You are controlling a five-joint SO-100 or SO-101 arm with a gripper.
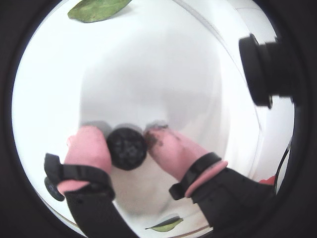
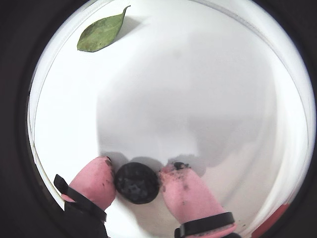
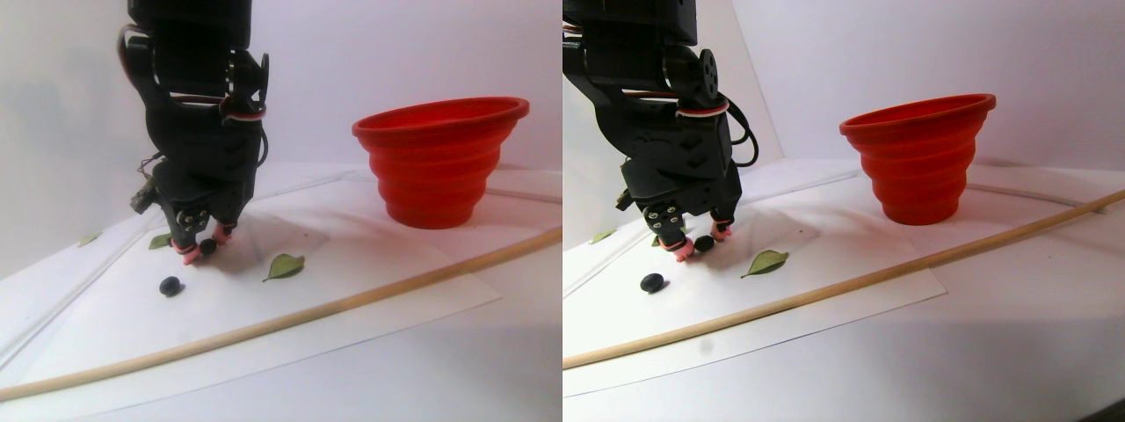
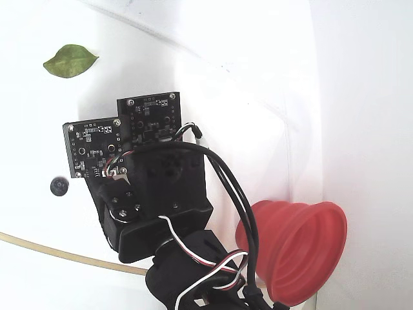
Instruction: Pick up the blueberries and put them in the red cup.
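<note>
- In the stereo pair view, a loose blueberry (image 3: 170,285) lies on the white sheet (image 3: 369,272) at the far left, apart from the arm; the fixed view shows it (image 4: 59,186) as a dark dot left of the arm's circuit boards (image 4: 122,139).
- Just right of it, the gripper (image 3: 207,248) hangs low over the sheet with its pink-tipped fingers (image 3: 185,251) narrowed around a second blueberry (image 3: 208,247).
- Both wrist views show that held blueberry (image 1: 127,148) (image 2: 137,183) between the two pink fingertips (image 1: 89,148) (image 2: 96,181), which touch it on either side; the gripper (image 1: 127,144) (image 2: 136,178) is closed only as far as the berry allows.
- Whether the berry rests on the sheet or is lifted clear, I cannot tell.
- A green leaf (image 3: 285,265) lies on the sheet right of the gripper.
- A long wooden stick (image 3: 290,315) runs slantwise across the front.
- The red cup (image 3: 439,158) stands upright at the right, well apart from the gripper; in the fixed view it (image 4: 303,248) sits at the lower right.
</note>
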